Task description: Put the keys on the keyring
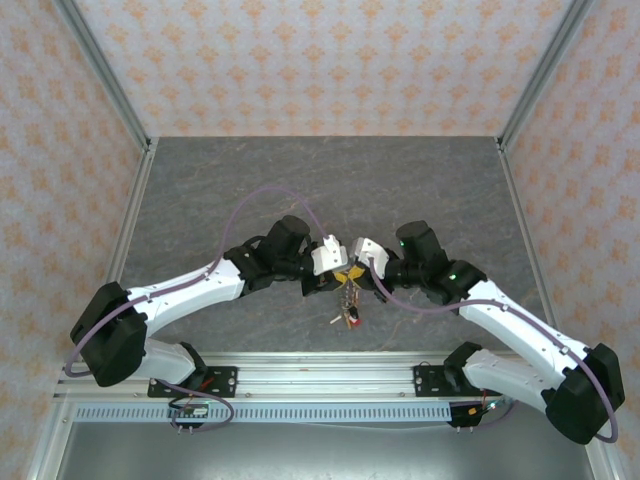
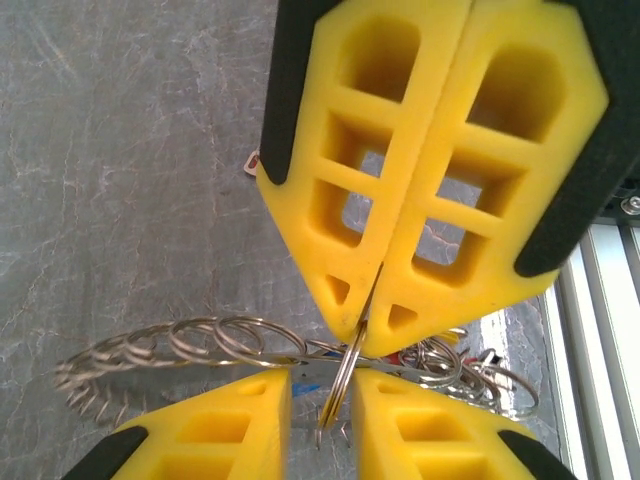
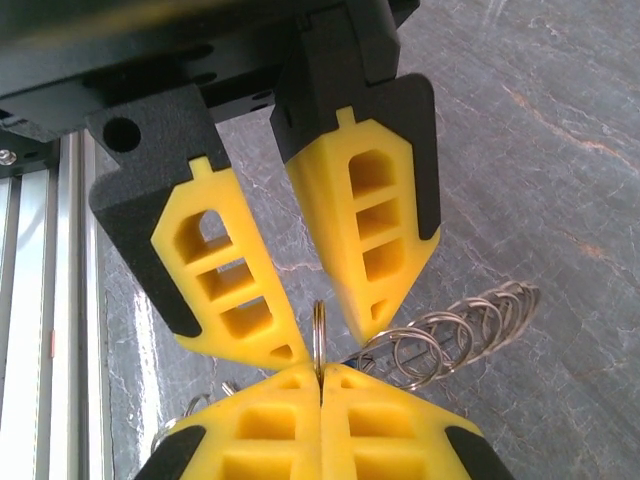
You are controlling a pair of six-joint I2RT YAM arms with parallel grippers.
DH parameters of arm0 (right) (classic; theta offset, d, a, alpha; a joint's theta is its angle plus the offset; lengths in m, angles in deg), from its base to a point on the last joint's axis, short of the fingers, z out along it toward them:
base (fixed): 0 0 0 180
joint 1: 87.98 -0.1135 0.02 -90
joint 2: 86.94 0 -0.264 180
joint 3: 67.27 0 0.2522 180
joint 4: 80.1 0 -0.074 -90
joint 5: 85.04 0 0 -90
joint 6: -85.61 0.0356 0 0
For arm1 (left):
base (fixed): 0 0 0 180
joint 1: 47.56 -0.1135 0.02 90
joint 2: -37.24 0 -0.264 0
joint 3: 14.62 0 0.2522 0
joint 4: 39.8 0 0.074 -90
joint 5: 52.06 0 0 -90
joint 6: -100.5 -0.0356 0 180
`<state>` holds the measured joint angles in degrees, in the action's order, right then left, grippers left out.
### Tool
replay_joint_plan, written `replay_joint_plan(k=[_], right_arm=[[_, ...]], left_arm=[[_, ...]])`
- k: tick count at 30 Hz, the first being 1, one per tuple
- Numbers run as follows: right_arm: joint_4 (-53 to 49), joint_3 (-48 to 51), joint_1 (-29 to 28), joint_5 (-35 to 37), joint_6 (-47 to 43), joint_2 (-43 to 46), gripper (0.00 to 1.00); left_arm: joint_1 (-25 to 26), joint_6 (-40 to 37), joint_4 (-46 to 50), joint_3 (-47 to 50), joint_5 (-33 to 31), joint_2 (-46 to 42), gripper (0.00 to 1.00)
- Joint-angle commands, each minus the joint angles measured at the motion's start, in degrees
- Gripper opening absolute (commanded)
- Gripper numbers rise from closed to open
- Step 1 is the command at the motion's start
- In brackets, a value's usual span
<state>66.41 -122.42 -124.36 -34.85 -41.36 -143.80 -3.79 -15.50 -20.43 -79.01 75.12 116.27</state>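
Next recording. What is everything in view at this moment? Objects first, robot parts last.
thin silver metal ring: one, silver, pinched edge-on in the right gripper.
keyring of linked silver wire loops: one, silver, reaching sideways from the thin ring.
small silver keys: number unclear, silver with one red tag showing, dangling under the thin ring.
grey marbled table: one, grey, beneath everything.
peach patterned walls: three, peach, around the table.
aluminium rail: one, silver, along the table's near edge.
arms: two, white and black, meeting mid-table.
left gripper: one, yellow fingers, open, one finger either side of the thin ring.
right gripper: one, yellow fingers, shut on the thin ring.
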Motion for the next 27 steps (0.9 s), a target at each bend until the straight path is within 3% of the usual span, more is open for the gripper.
replay_joint_plan(k=[1,2,5,8,16,27], right_arm=[[1.15,-2.30,-0.60,0.66,-0.66,0.17,0.00],[1.39,-2.30,-0.58,0.68,-0.35,0.18,0.00],[2.14,-2.21,-0.58,0.61,0.21,0.18,0.00],[2.78,-1.87,-0.68,1.15,0.65,0.18,0.00],[8.63,3.63,-0.36,-0.13,4.46,2.13,0.10],[16.13,8.34,0.81,-2.79,7.88,3.42,0.13]], left_arm=[[-0.09,0.84,-2.28,-1.48,1.44,-1.26,0.23],[-0.05,0.86,-2.32,-1.35,1.47,-1.32,0.23],[0.00,0.60,-1.94,-1.43,1.44,-1.09,0.08],[-0.02,0.60,-1.83,-1.41,1.60,-1.14,0.00],[-0.34,2.50,-6.85,0.59,3.76,-2.58,0.00],[-0.51,3.76,-9.48,1.41,8.01,-2.65,0.00]])
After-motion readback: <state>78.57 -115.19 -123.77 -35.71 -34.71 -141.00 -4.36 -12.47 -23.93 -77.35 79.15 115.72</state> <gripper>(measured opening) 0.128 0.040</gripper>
